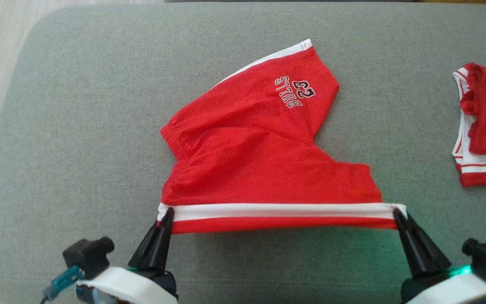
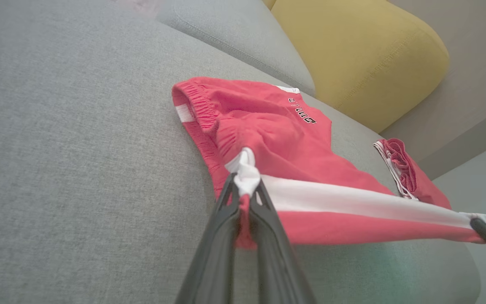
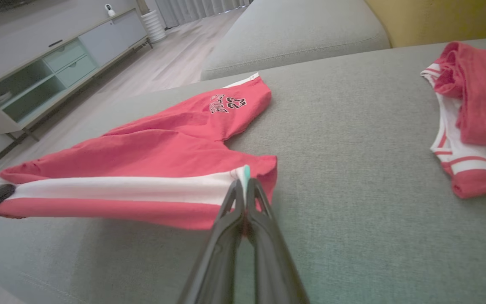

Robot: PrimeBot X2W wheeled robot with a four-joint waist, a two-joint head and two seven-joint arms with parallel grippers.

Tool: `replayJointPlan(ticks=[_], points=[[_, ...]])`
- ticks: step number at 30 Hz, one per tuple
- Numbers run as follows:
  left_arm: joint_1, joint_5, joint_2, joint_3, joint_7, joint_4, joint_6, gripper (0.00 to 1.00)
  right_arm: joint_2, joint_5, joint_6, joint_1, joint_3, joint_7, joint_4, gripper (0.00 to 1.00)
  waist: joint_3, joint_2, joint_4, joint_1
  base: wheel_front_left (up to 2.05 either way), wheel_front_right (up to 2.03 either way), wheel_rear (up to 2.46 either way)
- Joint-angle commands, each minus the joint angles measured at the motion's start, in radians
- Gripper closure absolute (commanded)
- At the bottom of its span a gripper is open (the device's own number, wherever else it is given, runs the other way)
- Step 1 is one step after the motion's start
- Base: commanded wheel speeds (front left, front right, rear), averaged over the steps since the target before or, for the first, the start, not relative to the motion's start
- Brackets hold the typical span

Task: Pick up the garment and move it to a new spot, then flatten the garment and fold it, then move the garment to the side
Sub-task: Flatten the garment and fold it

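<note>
The garment (image 1: pixel 251 152) is a pair of red shorts with a white side stripe and dark lettering, spread on the grey cushion (image 1: pixel 78 126). Its striped near edge is lifted and stretched taut between my two grippers. My left gripper (image 1: pixel 168 216) is shut on the left corner of that edge, seen up close as (image 2: pixel 246 185) in the left wrist view. At the right corner my right gripper (image 1: pixel 396 214) is shut on the stripe's end, with the garment (image 3: pixel 150 164) running off to the left of its fingertips (image 3: pixel 245 188). The far leg lies flat on the cushion.
A second red and white garment (image 1: pixel 485 126) lies bunched at the cushion's right edge. A yellow cushion (image 2: pixel 365 55) stands beyond it. Wooden floor and a low cabinet (image 3: pixel 44 71) lie off the cushion's left side. Bare grey fabric stretches to the left of the shorts.
</note>
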Motion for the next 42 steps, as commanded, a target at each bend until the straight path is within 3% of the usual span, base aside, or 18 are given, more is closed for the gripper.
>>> replayJointPlan(ticks=[1,8,18,27,36,37,38,39,40,42], points=[[-0.029,-0.01,0.012,0.04,0.007,-0.037,0.005,1.0,-0.02,-0.001,-0.001,-0.051,-0.005,0.005,-0.031,1.0,0.007,-0.0001,0.001,0.0001,0.0,0.0,0.0],[-0.153,-0.082,-0.006,0.043,0.078,-0.009,-0.028,1.0,-0.078,0.019,-0.001,-0.3,-0.026,0.05,0.067,1.0,0.102,-0.0001,0.038,0.0001,0.0,0.0,0.0],[-0.412,-0.194,-0.059,0.06,0.08,0.136,-0.094,1.0,-0.192,0.079,-0.001,-0.757,0.08,0.106,0.335,1.0,0.237,-0.0001,0.11,0.0001,0.0,0.0,0.0],[-0.614,-0.272,-0.089,0.013,0.079,0.293,-0.122,1.0,-0.217,0.125,-0.001,-1.091,0.199,0.071,0.646,1.0,0.297,-0.0001,0.163,0.0001,0.0,0.0,0.0],[-0.747,-0.314,-0.092,-0.057,0.053,0.421,-0.127,1.0,-0.207,0.164,-0.001,-1.272,0.32,-0.031,0.875,1.0,0.327,-0.0001,0.172,0.0001,0.0,0.0,0.0],[-0.755,-0.314,-0.088,-0.066,0.05,0.433,-0.127,0.68,-0.203,0.17,-0.001,-1.281,0.332,-0.045,0.895,0.91,0.327,-0.0001,0.17,0.0001,0.0,0.0,0.0],[-0.755,-0.314,-0.088,-0.066,0.05,0.433,-0.127,0.68,-0.203,0.17,-0.001,-1.281,0.332,-0.045,0.895,0.91,0.327,-0.0001,0.17,0.0001,0.0,0.0,0.0],[-0.761,-0.312,-0.084,-0.073,0.042,0.443,-0.127,0.15,-0.201,0.175,-0.001,-1.288,0.341,-0.066,0.91,0.36,0.327,-0.0001,0.169,0.0001,0.0,0.0,0.0],[-0.766,-0.31,-0.081,-0.079,0.031,0.451,-0.127,0.0,-0.199,0.177,-0.001,-1.292,0.347,-0.087,0.926,0.0,0.325,-0.0001,0.168,0.0001,0.0,0.0,0.0],[-0.769,-0.301,-0.072,-0.09,0.008,0.463,-0.127,0.0,-0.194,0.176,-0.001,-1.293,0.359,-0.14,0.946,0.0,0.321,-0.0001,0.163,0.0001,0.0,0.0,0.0]])
